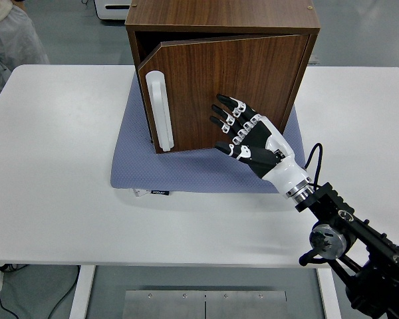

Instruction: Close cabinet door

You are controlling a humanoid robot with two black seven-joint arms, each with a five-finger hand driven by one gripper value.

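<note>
- The right hand, at centre right of the frame, lies flat with fingers spread against the door, gripping nothing.
- The door stands nearly shut, a thin gap left at its handle edge.
- The cabinet sits on a blue mat, upper centre.
- Risk: an off-centre push could slide the cabinet on the mat rather than seat the door.

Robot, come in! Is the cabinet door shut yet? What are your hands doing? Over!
Right hand open, fingers flat on the cabinet door. Left hand not in view. Door nearly shut, narrow gap at the handle side. Nothing in the way.
</note>
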